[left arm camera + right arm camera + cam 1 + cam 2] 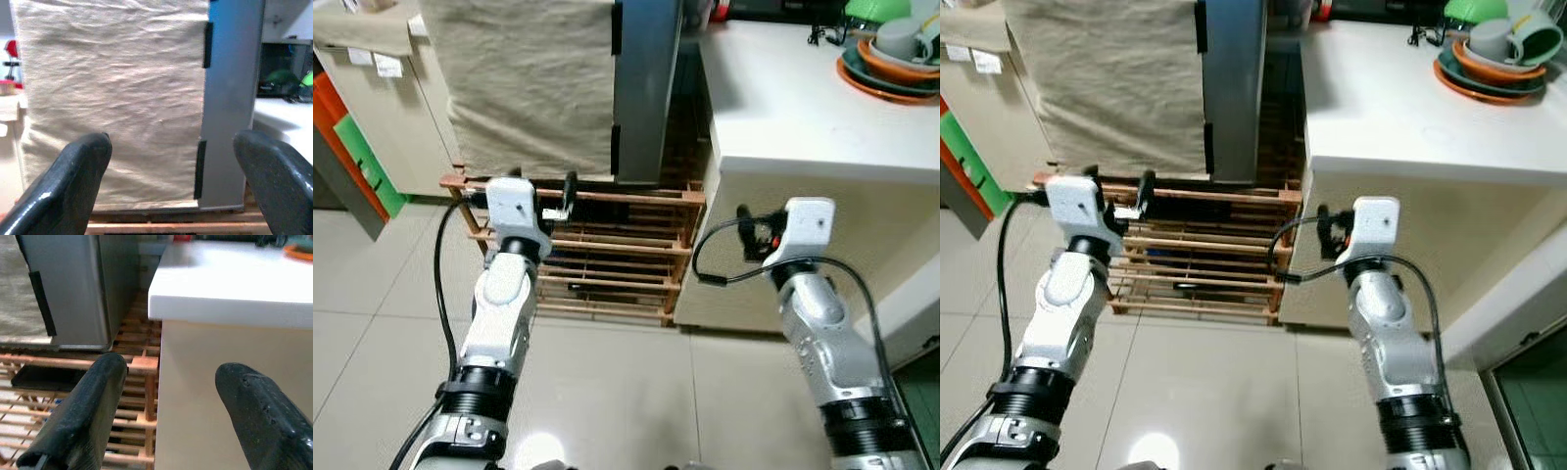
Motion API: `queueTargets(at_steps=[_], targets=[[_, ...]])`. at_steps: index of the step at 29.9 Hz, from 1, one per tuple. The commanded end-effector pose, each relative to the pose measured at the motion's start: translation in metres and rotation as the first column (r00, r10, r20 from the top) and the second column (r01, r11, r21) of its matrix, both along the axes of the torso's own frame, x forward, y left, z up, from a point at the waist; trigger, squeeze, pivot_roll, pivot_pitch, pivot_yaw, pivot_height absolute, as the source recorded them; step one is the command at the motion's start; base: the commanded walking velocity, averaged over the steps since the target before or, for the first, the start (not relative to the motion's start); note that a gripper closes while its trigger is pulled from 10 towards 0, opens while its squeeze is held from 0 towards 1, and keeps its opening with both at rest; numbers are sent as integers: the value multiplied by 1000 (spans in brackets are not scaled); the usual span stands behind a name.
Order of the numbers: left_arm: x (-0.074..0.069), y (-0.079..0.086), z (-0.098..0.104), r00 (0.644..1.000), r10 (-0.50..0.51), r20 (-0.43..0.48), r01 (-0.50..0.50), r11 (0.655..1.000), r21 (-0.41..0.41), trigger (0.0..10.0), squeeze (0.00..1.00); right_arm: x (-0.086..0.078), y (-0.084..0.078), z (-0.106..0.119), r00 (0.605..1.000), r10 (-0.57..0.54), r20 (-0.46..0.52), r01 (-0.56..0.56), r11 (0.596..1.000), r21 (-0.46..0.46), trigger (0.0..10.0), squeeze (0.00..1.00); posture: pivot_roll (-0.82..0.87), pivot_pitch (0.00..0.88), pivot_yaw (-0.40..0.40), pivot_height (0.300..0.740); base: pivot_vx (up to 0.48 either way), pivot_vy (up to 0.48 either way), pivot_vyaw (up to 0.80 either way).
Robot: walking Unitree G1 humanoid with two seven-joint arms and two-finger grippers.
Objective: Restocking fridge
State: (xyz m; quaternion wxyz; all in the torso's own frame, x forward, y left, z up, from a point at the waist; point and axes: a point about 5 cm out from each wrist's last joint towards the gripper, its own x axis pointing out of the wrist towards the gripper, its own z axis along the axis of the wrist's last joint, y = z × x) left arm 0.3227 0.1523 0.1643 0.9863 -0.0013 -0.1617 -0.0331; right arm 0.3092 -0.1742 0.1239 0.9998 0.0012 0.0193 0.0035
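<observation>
The fridge (646,88) is a grey box standing on a low wooden slatted rack (607,264), its front draped with a beige cloth (533,78). Its door looks closed. My left gripper (564,199) is raised before the rack at the foot of the fridge. In the left wrist view it (171,186) is open and empty, facing the cloth (112,98). My right gripper (745,230) hangs in front of the cream side of the white counter (803,108). It (171,416) is open too, with nothing between its fingers.
A stack of orange and green dishes (891,59) sits at the counter's far right. A beige cabinet (382,108) and an orange-and-green panel (352,147) stand to the left. Pale tiled floor (607,392) lies under my arms.
</observation>
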Motion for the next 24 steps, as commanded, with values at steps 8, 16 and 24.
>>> queueTargets(at_steps=[8, 16, 24], targets=[[-14, 14, -23, 976, 93, -197, -111, 991, -79, 10000, 0, 2, -7, 8, 995, -31, 91, 30, 1000, 8, 10000, 0, -47, 0, -11, 740, 465, 0, 0], [-19, 23, -29, 960, 99, -263, -122, 990, -70, 10000, 0, -2, -11, 0, 996, -41, 80, 41, 999, -1, 10000, 0, -48, 0, -16, 740, 445, 0, 0], [-17, 20, -27, 962, 72, -262, -90, 994, -56, 10000, 0, -1, -9, 1, 995, -39, 92, 38, 999, 4, 10000, 0, -47, 0, -12, 740, 443, 0, 0]])
